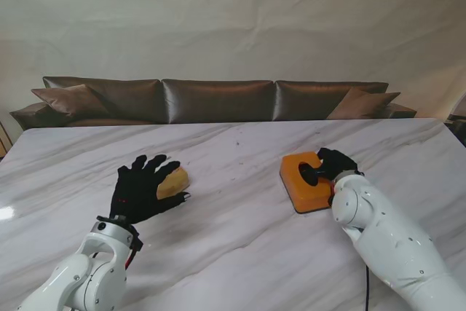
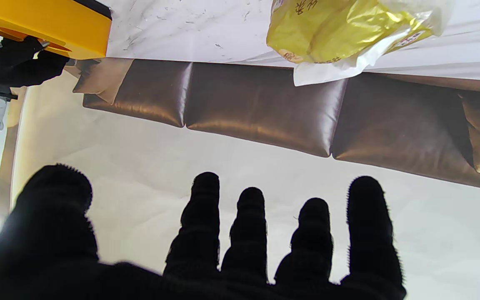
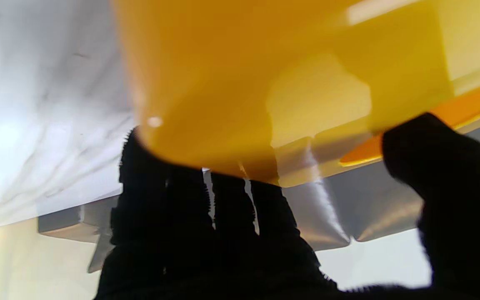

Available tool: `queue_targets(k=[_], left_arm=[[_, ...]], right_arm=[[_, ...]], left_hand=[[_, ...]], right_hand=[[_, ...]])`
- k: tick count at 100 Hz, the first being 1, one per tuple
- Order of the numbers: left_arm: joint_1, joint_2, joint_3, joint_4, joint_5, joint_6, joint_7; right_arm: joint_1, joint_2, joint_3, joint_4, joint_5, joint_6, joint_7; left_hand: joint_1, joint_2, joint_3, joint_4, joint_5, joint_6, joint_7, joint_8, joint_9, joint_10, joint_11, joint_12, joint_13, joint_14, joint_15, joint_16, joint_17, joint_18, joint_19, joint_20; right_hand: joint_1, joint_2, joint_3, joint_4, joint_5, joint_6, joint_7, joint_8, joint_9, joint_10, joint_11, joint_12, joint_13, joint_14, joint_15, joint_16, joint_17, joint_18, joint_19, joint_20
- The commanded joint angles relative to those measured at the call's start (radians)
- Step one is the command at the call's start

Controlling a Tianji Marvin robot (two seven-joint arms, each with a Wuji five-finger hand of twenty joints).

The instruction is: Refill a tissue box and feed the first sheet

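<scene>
**Right hand on the tissue box, left hand spread in the air near the refill pack**

The orange rectangular plastic tissue box [image 1: 306, 181] lies flat on the white marble-patterned table [image 1: 240, 216], right of the table's middle and well clear of its far edge. Its upper face carries a dark oval opening. The black-gloved right hand [image 1: 331, 166] sits on the box's far right part, with the thumb reaching into or across the opening; in the right wrist view the fingers [image 3: 190, 200] press against the box's yellow-orange wall [image 3: 240, 83] and the thumb [image 3: 436, 154] sits against its rim, so the hand is clasped around the box.

The yellow crinkled plastic pack of tissues [image 1: 174, 180] lies left of the table's middle, well apart from the box. The black-gloved left hand [image 1: 142, 189] hovers well above the pack's height, on its left, fingers fanned apart and holding nothing; the thumb does not touch the pack. In the left wrist view the splayed fingers [image 2: 248, 233] point toward the pack [image 2: 340, 29], whose white wrapper flap hangs loose at one end.

Beyond the table's far edge stands a brown leather sofa [image 1: 218, 100] against a pale wall.
</scene>
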Motion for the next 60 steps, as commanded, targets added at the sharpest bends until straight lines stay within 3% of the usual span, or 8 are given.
queue_targets(k=[1, 7, 11, 17, 20, 32, 60], left_arm=[[0.008, -0.003, -0.002, 0.001, -0.002, 0.002, -0.006], [0.010, -0.004, -0.003, 0.003, -0.003, 0.001, -0.001], [0.012, -0.004, -0.005, 0.003, -0.004, 0.001, 0.002], [0.017, -0.004, -0.009, 0.002, -0.004, -0.001, 0.007], [0.020, -0.005, -0.012, 0.002, -0.004, -0.001, 0.008], [0.036, -0.005, -0.025, -0.004, -0.003, -0.003, 0.012], [0.076, -0.007, -0.054, -0.019, 0.000, -0.005, 0.024]], right_arm=[[0.000, -0.002, -0.019, -0.028, -0.021, -0.013, 0.024], [0.001, 0.002, -0.036, -0.046, -0.032, -0.021, 0.041], [0.005, 0.003, -0.048, -0.053, -0.035, -0.026, 0.051], [0.008, 0.004, -0.068, -0.064, -0.035, -0.032, 0.062], [0.010, 0.002, -0.077, -0.067, -0.033, -0.036, 0.060], [0.031, -0.008, -0.127, -0.064, -0.020, -0.062, 0.040], [0.079, -0.028, -0.249, -0.084, 0.003, -0.131, 0.025]], left_hand=[[-0.031, 0.047, -0.022, -0.019, 0.003, 0.009, 0.008, 0.010, 0.012, 0.000, 0.000, 0.002, -0.004, -0.022, -0.007, 0.007, -0.009, 0.024, -0.438, 0.012], [-0.031, 0.047, -0.022, -0.018, 0.003, 0.009, 0.008, 0.011, 0.013, 0.002, 0.000, 0.002, -0.004, -0.022, -0.007, 0.007, -0.010, 0.025, -0.438, 0.012], [-0.031, 0.048, -0.022, -0.018, 0.003, 0.010, 0.008, 0.011, 0.013, 0.002, 0.000, 0.002, -0.004, -0.022, -0.008, 0.007, -0.010, 0.025, -0.438, 0.012], [-0.031, 0.048, -0.022, -0.019, 0.003, 0.009, 0.008, 0.011, 0.013, 0.002, 0.000, 0.002, -0.004, -0.022, -0.008, 0.008, -0.010, 0.025, -0.438, 0.012], [-0.032, 0.049, -0.022, -0.019, 0.004, 0.009, 0.008, 0.011, 0.014, 0.001, 0.001, 0.002, -0.004, -0.021, -0.007, 0.008, -0.011, 0.024, -0.439, 0.012], [-0.032, 0.049, -0.022, -0.019, 0.004, 0.009, 0.008, 0.011, 0.015, 0.001, 0.001, 0.002, -0.003, -0.022, -0.008, 0.008, -0.010, 0.024, -0.439, 0.012], [-0.031, 0.049, -0.022, -0.019, 0.005, 0.009, 0.007, 0.012, 0.020, 0.003, 0.002, 0.003, -0.003, -0.021, -0.008, 0.007, -0.011, 0.024, -0.440, 0.012]], right_hand=[[0.067, -0.044, -0.029, 0.062, -0.011, -0.033, 0.033, 0.017, 0.037, -0.030, 0.024, 0.022, 0.047, -0.014, 0.038, 0.021, 0.020, -0.065, 0.038, 0.007], [0.145, -0.049, -0.059, 0.107, -0.013, -0.042, 0.045, 0.023, 0.043, -0.040, 0.031, 0.026, 0.075, -0.034, 0.051, 0.032, 0.040, -0.083, 0.050, 0.011], [0.162, -0.064, 0.001, 0.148, -0.014, -0.047, 0.051, 0.026, 0.045, -0.044, 0.035, 0.027, 0.087, -0.042, 0.056, 0.038, 0.049, -0.092, 0.055, 0.013], [0.173, -0.123, 0.246, -0.041, -0.014, -0.053, 0.061, 0.032, 0.050, -0.049, 0.043, 0.026, 0.101, -0.055, 0.059, 0.045, 0.063, -0.105, 0.062, 0.020], [0.185, -0.139, 0.299, -0.080, -0.008, -0.059, 0.066, 0.035, 0.058, -0.051, 0.047, 0.027, 0.111, -0.061, 0.064, 0.047, 0.070, -0.110, 0.066, 0.022], [0.240, -0.163, 0.378, -0.100, 0.020, -0.088, 0.084, 0.044, 0.097, -0.073, 0.063, 0.032, 0.160, -0.091, 0.085, 0.056, 0.101, -0.134, 0.086, 0.029], [0.275, -0.172, 0.416, -0.115, 0.041, -0.103, 0.100, 0.054, 0.134, -0.085, 0.075, 0.038, 0.207, -0.117, 0.098, 0.066, 0.130, -0.153, 0.097, 0.032]])
